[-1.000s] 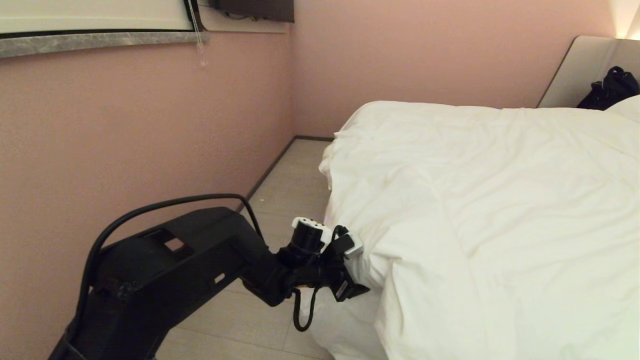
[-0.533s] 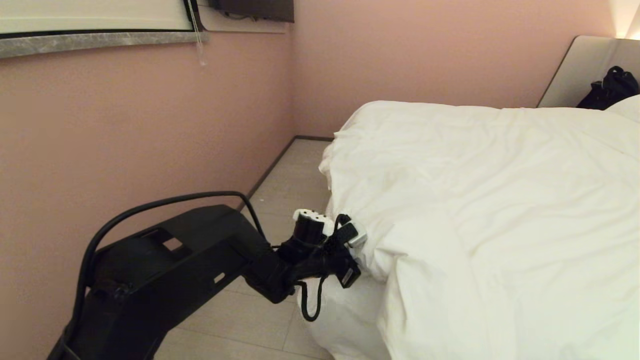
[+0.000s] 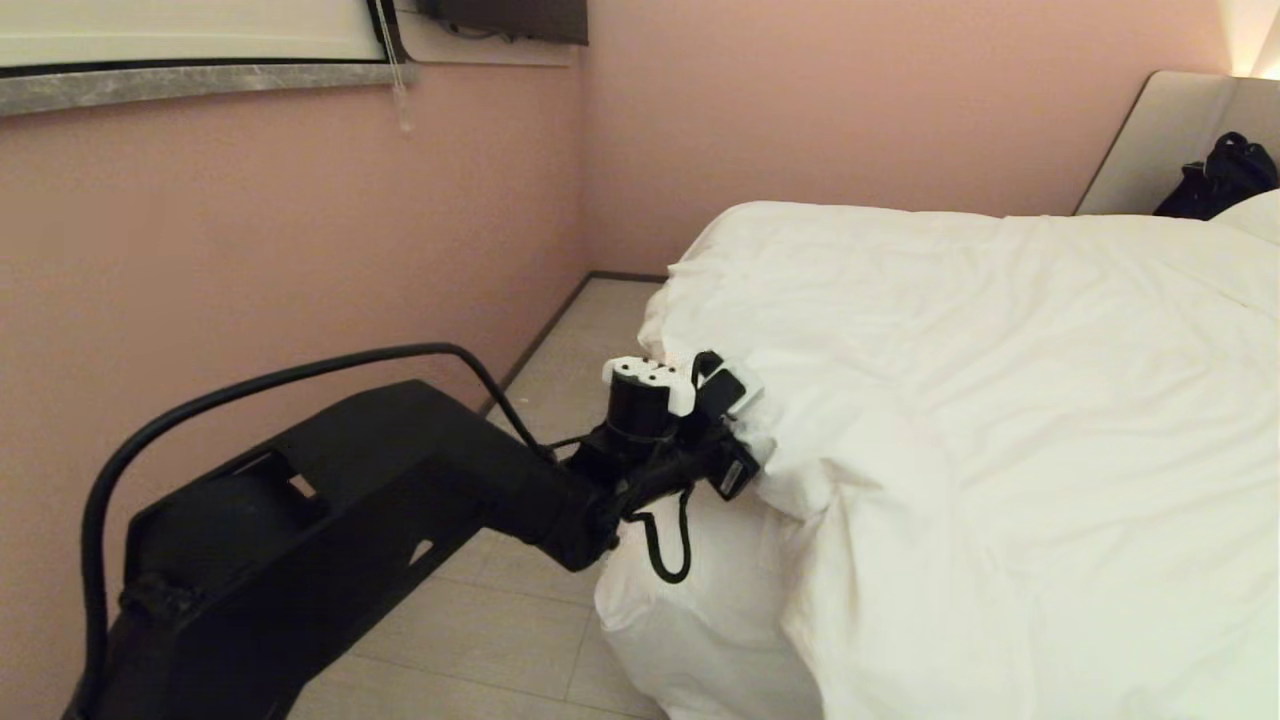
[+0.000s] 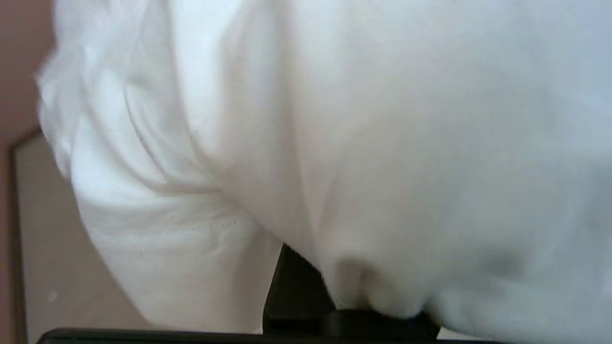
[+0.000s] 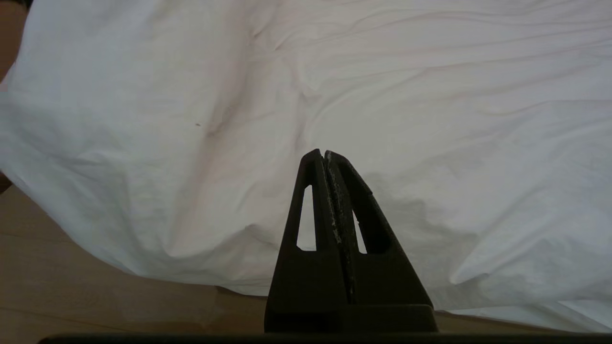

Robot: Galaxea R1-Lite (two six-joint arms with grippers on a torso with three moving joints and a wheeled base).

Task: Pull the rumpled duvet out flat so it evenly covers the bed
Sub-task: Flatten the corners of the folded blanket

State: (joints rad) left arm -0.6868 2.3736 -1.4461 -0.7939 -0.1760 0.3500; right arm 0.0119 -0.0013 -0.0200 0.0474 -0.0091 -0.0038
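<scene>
A: Since a second ago — left gripper (image 3: pixel 752 462) rises toward 1 o'clock at the bed's near-left corner, and a bunch of duvet (image 3: pixel 950 400) lifts with it into a raised fold.

B: Claw state?

A: Clenched on the duvet's edge. Left wrist view: white cloth swallows the fingers; one dark finger (image 4: pixel 294 286) shows beneath. Cloth gathers to a pinch at the grip.

B: Why hold there?

A: Judgement: slack has piled at that corner; pulling from the edge lets it draw the fold outward and flat.

B: Where does the duvet lie?

A: Across the bed (image 3: pixel 1170 130), from 3 o'clock to 6 o'clock in the head view, draping off the near-left corner toward the floor (image 3: pixel 560 380). Creased, not yet flat.

B: Right gripper (image 5: pixel 325 155)?

A: Parked, fingers pressed together, empty, above the duvet's hanging edge.
</scene>
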